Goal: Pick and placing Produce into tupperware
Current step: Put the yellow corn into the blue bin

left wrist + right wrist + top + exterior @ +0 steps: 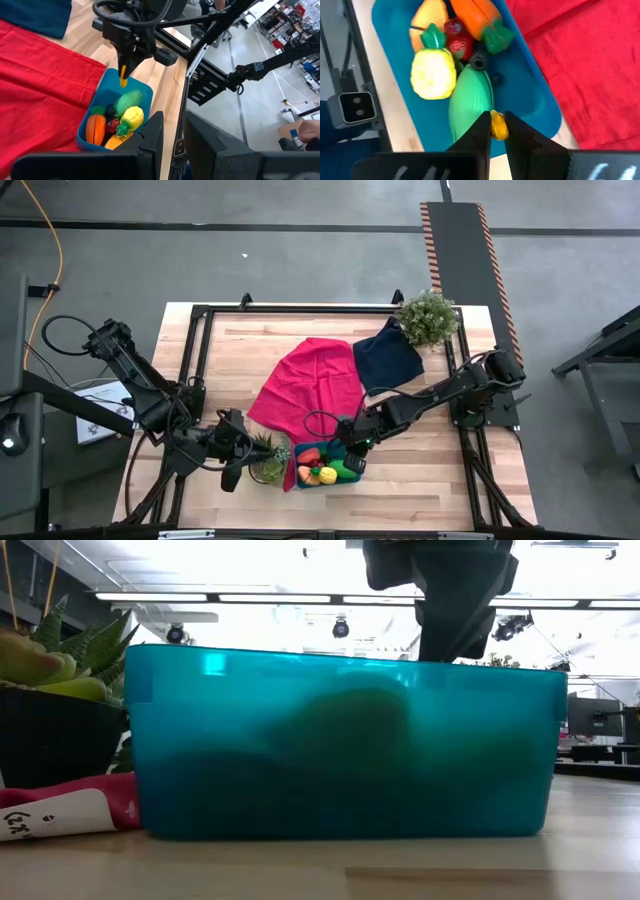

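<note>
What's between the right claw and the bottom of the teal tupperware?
Right wrist view: right claw pinches a yellow stick; the green oval lies below, in the tupperware.

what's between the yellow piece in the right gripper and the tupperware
The green oval. The right gripper holds the yellow piece directly over the open tupperware, just above the green oval already lying inside.

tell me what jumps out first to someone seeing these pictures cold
The shallow teal-blue plastic tupperware at the table's near edge, packed with bright toy produce: an orange carrot, a yellow pineapple-like piece and a green oval. Right above it hangs the right gripper, jaws shut on a thin yellow stick. Beside the box lies a large crimson cloth, with the left gripper waiting by a small potted succulent.
</note>
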Robot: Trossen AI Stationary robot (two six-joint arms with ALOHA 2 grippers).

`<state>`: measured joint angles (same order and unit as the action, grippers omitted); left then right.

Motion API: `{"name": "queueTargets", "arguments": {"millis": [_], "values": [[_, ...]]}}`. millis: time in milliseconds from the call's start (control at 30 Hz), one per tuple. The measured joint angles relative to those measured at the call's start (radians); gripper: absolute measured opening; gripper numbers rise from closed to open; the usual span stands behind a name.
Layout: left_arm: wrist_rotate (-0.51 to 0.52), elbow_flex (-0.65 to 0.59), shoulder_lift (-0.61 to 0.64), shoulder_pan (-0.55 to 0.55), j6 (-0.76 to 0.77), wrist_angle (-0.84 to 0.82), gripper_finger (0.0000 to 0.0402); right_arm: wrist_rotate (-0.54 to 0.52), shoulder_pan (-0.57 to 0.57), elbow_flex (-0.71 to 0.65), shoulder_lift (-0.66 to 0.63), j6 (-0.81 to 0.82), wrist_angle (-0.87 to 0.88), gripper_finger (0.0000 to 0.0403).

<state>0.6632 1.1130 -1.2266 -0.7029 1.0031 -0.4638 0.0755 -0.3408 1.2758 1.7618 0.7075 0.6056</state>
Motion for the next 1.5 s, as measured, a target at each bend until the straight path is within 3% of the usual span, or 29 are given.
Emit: {"name": "queueTargets", "arguments": {"millis": [367,900,1300,1500], "values": [[-0.008,0.000,0.000,0.000,0.000,-0.011,0.0063,-0.047,0.003,0.118,0.000,-0.049,0.099,0.0025],[-0.020,0.000,0.000,0.000,-0.003,-0.011,0.0063,-0.033,0.049,0.232,0.002,-0.118,0.230,0.0025],[-0.027,0.000,-0.001,0.000,-0.003,-0.010,0.0063,-0.012,0.050,0.483,0.213,-0.283,0.447,0.0025],[-0.057,-0.001,-0.001,0.000,-0.003,-0.011,0.0063,-0.001,0.046,0.524,0.264,-0.306,0.492,0.0025]]}}
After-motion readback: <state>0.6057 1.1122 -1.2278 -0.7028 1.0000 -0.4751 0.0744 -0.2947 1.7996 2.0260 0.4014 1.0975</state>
